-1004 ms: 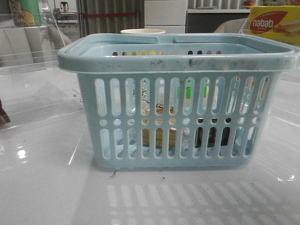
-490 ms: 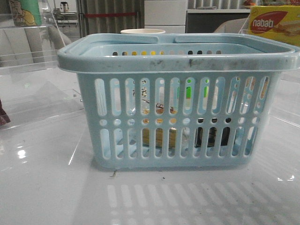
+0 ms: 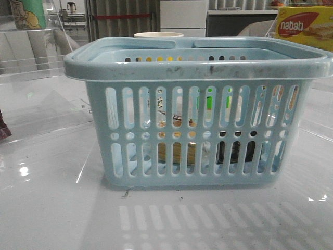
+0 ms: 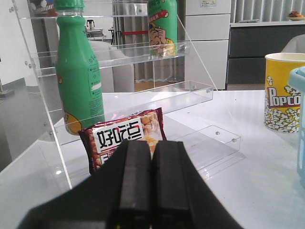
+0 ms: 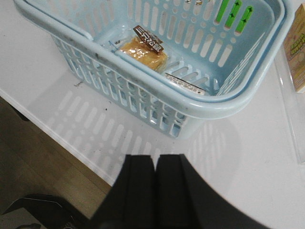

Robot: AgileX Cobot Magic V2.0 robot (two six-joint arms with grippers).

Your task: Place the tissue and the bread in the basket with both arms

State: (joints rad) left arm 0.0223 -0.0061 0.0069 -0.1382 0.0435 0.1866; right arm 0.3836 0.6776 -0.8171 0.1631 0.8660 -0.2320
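The light-blue basket (image 3: 197, 67) stands mid-table and also shows from above in the right wrist view (image 5: 143, 81). The bread (image 5: 143, 50), a clear packet of tan pieces with a dark label band, lies on the basket floor and shows through the slots (image 3: 177, 151). The dark tissue pack (image 3: 237, 151) stands inside beside it; only its thin top edge (image 5: 185, 82) shows behind the rim. My left gripper (image 4: 151, 149) is shut and empty, away from the basket and facing a shelf. My right gripper (image 5: 155, 161) is shut and empty above the table's front edge, outside the basket.
A clear acrylic shelf (image 4: 124, 52) holds green bottles (image 4: 78, 71); a red snack bag (image 4: 126, 138) leans at its foot. A yellow popcorn cup (image 4: 281, 95) stands beside the basket. A yellow-red nabati box (image 3: 304, 26) sits at the back right. The table edge and floor (image 5: 43, 157) lie below the right gripper.
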